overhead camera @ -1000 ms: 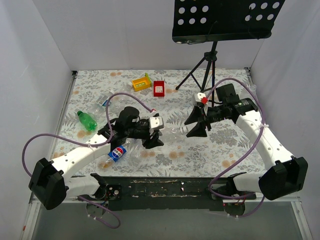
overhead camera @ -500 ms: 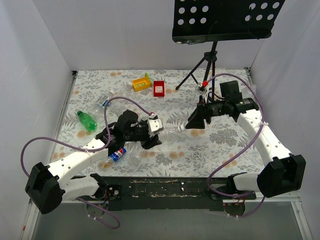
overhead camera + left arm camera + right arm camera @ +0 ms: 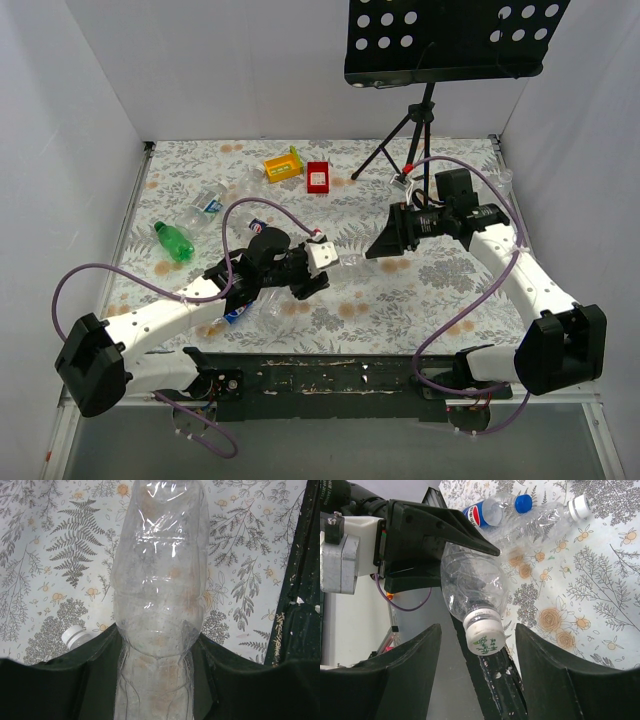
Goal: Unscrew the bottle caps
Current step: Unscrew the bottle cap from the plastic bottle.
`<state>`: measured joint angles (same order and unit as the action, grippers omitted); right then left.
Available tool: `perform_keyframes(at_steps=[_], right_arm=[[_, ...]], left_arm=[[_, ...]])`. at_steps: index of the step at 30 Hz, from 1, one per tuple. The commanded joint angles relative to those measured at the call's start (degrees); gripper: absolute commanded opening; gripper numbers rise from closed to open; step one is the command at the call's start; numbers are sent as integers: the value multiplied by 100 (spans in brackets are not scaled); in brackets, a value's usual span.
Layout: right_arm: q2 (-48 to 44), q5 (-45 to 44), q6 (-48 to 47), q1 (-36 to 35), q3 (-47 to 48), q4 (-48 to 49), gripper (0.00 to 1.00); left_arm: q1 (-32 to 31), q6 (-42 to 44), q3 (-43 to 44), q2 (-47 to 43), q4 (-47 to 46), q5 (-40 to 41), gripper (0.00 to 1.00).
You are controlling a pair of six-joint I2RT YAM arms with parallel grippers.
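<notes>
**Cap sits between the right gripper's fingers, not gripped**

The left gripper (image 3: 318, 272) is clamped on the body of a clear crumpled plastic bottle (image 3: 160, 580), held over the flower-patterned bench (image 3: 420, 300) just below centre in the top view. The bottle's whitish round screw cap (image 3: 482, 637) points at the right gripper (image 3: 385, 250). That gripper's fingers (image 3: 405, 675) stand apart on either side of the cap, with a gap on both sides and no contact. At the upper right of the right wrist view, a blue-labelled bottle (image 3: 480, 514) with a blue cap (image 3: 522, 502) and a clear bottle (image 3: 545, 522) with a white ribbed cap (image 3: 580, 507) lie on the bench, both caps on.
</notes>
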<state>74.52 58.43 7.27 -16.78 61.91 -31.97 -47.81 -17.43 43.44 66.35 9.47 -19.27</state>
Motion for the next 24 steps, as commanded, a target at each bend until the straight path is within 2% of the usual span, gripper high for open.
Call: perform_keyframes(at_steps=[1,4,7,13,16,18,20,24], right_arm=[[-25,116,73,-80,-91,94,67],[1,133,64,-107,-109,94,64],[18,273,55,-115,-83,94,54],[1,511,-15,-115,-100,234,18],[-95,677,-295,-107,-126,314,8],[-166,940,-707,-107,-127,244,5],[-210,1151,-1496,-115,-74,-27,3],[-114,1135,-3281,-115,356,-1187,1]], left_arm=[[-35,-41,200,10,-253,213,0],[-35,-50,209,36,-297,222,0],[-44,-67,209,45,-315,230,0],[-44,-59,130,1,-332,266,0],[-44,-15,42,-60,-341,204,0],[-44,-15,-19,-122,-306,90,0],[-44,-50,-64,-201,-306,-15,0],[-44,-146,-99,-359,-245,-349,0]])
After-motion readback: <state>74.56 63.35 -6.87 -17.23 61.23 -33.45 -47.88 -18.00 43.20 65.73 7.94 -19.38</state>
